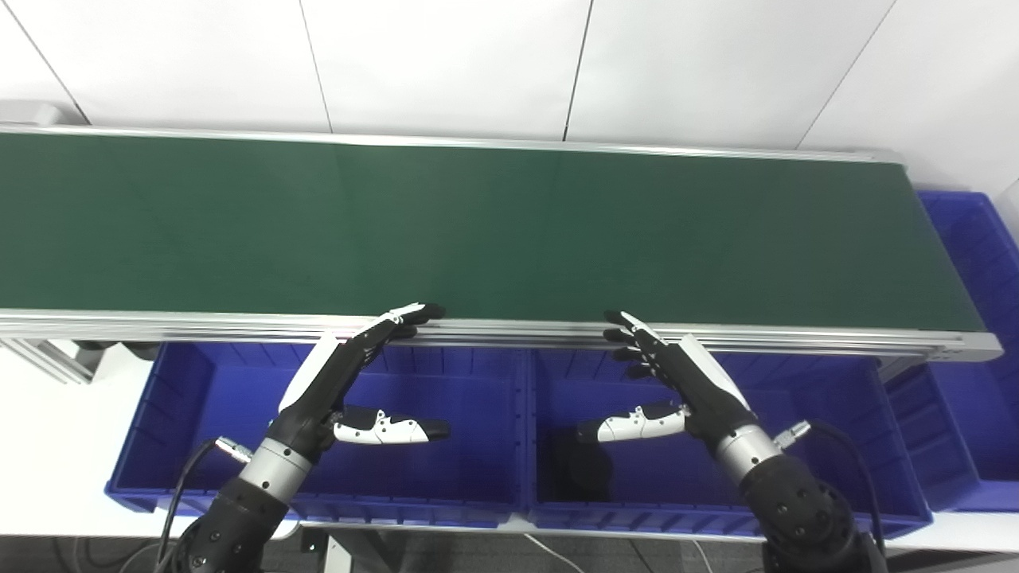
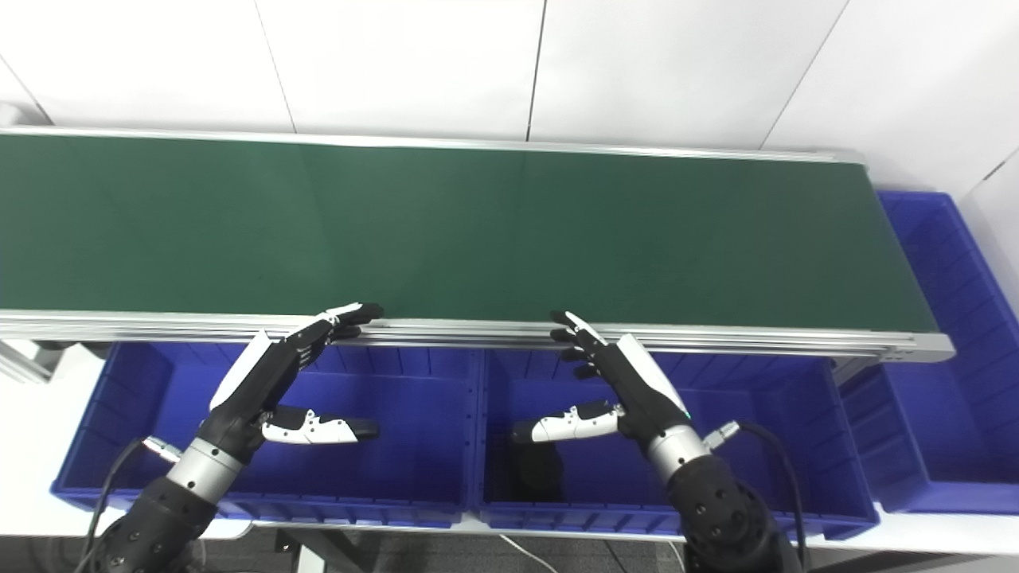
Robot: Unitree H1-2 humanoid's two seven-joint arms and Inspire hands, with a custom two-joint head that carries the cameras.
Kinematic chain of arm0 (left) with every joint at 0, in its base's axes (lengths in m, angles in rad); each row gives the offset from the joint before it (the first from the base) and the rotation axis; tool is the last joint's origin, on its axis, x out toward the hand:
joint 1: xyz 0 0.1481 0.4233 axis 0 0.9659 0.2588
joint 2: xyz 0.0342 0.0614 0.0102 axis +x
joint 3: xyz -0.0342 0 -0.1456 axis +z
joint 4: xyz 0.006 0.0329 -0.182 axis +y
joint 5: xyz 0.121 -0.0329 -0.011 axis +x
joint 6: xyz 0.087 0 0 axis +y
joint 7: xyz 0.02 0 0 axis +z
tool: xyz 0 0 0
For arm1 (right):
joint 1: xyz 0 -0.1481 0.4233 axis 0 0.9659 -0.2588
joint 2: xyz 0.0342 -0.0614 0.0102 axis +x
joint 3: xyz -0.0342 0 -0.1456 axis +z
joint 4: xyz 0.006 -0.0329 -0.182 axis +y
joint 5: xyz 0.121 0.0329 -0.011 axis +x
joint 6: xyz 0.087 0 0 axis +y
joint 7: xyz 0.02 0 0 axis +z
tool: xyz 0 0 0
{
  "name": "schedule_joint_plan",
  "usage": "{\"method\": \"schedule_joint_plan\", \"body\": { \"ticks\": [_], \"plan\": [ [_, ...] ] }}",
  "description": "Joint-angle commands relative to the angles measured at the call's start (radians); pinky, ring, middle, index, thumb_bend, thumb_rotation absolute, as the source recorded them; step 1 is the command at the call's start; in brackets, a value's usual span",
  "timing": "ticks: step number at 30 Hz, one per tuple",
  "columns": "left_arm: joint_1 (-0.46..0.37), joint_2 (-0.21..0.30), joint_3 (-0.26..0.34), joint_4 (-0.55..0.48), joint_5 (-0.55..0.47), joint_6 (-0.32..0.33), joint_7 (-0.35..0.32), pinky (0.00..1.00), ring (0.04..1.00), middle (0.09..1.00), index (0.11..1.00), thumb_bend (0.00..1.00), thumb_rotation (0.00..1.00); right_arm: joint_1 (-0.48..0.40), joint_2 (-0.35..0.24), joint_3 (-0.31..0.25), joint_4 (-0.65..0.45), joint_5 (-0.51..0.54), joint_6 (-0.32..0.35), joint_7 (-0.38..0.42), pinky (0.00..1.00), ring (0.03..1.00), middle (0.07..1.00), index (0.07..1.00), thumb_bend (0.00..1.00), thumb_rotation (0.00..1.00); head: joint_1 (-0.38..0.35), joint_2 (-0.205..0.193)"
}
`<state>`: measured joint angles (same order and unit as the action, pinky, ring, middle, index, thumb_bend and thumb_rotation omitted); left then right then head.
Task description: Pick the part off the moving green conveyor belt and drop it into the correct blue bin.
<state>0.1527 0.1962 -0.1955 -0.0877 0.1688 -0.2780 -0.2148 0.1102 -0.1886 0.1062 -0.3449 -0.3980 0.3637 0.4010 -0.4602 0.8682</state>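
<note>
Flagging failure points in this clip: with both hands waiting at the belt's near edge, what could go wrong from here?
1. No part shows on the green conveyor belt; a late-seen one may pass both open hands.
2. The left hand and right hand have fingertips at the aluminium rail and could catch it.
3. The two front blue bins adjoin, so a drop could land wrong.

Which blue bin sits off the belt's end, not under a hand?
The far-right bin, past the conveyor belt end. The left hand and right hand hover above the two front ones.
</note>
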Motion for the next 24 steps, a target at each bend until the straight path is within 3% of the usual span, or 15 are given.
{"method": "schedule_joint_plan", "body": {
  "ticks": [1,6,11,16,18,24],
  "plan": [
    [-0.017,0.015,0.005,-0.022,-0.006,-0.018,-0.003,0.85,0.879,0.884,0.83,0.86,0.31,0.003,0.005,-0.015,-0.012,0.057,-0.083,-0.044,0.83,0.889,0.944,0.984,0.93,0.27,0.0,0.001],
    [-0.024,0.022,0.009,-0.008,-0.018,-0.033,-0.003,0.85,0.883,0.889,0.836,0.86,0.31,0.026,0.007,-0.021,0.006,0.132,-0.156,-0.096,0.86,0.896,0.932,0.978,0.95,0.28,-0.012,-0.004],
    [-0.027,0.031,0.011,0.009,-0.023,-0.05,0.002,0.85,0.884,0.891,0.842,0.87,0.33,0.056,0.01,-0.019,0.034,0.184,-0.25,-0.139,0.88,0.896,0.92,0.968,0.94,0.22,-0.006,-0.021],
    [-0.025,0.03,0.012,0.015,-0.028,-0.058,0.005,0.85,0.885,0.891,0.841,0.87,0.34,0.077,0.017,-0.015,0.047,0.22,-0.291,-0.167,0.89,0.9,0.921,0.963,0.94,0.2,0.006,-0.033],
    [-0.021,0.03,0.013,0.019,-0.028,-0.067,0.006,0.85,0.886,0.891,0.841,0.87,0.34,0.087,0.019,-0.012,0.052,0.229,-0.304,-0.174,0.9,0.906,0.928,0.961,0.95,0.19,0.028,-0.071],
    [-0.01,0.025,0.008,0.041,-0.025,-0.093,0.01,0.85,0.885,0.891,0.84,0.87,0.32,0.11,0.019,0.001,0.083,0.236,-0.365,-0.201,0.91,0.906,0.922,0.95,0.95,0.19,0.047,-0.108]
  ]
}}
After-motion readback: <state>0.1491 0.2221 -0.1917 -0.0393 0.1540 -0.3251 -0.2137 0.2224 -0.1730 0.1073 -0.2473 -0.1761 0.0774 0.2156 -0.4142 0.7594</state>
